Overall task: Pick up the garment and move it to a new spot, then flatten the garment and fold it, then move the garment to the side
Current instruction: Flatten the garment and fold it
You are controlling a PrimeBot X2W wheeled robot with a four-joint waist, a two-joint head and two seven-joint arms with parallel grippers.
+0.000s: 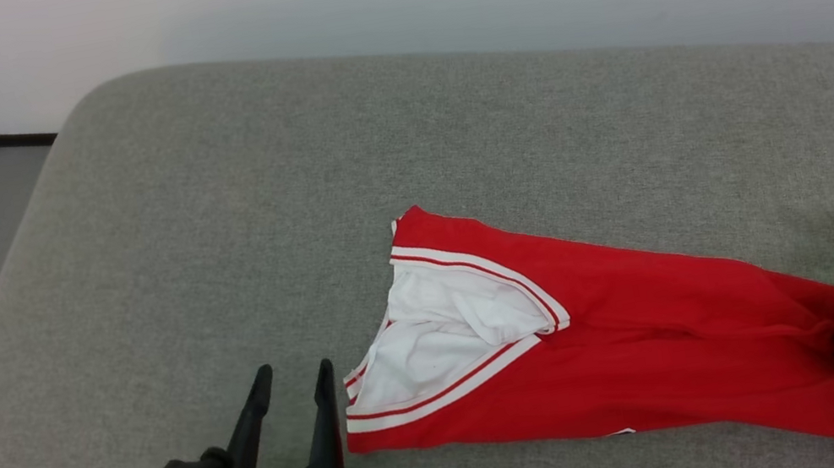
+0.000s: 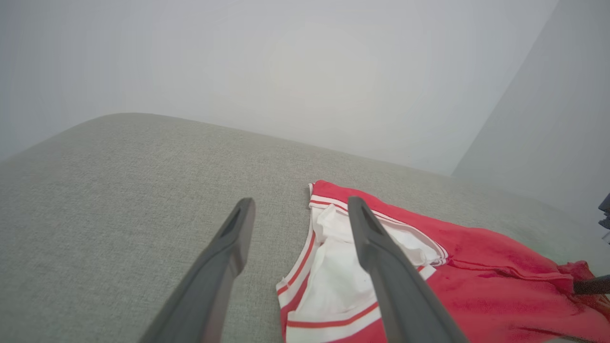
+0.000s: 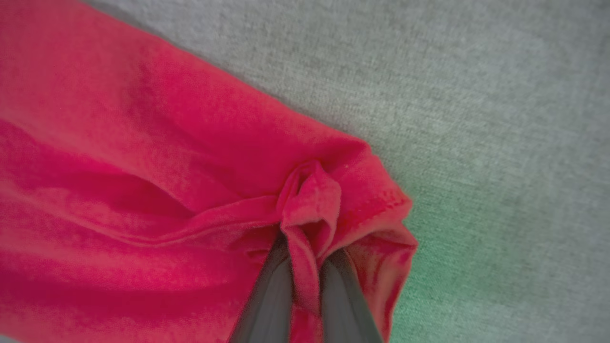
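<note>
Your right gripper (image 3: pixel 303 259): jaws pinched shut on fold at red jersey's (image 1: pixel 642 340) right end. Your left gripper (image 1: pixel 295 367): jaws wide, just left of jersey's white-lined end, over grey cushion (image 1: pixel 208 219).

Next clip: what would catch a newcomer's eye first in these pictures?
A bright red garment with white, red-striped trim lies stretched across the grey cushion, its white inside showing at the left end. At its right end the right tool is shut on a bunched pinch of red fabric. The left tool stands open beside the striped edge.
</note>
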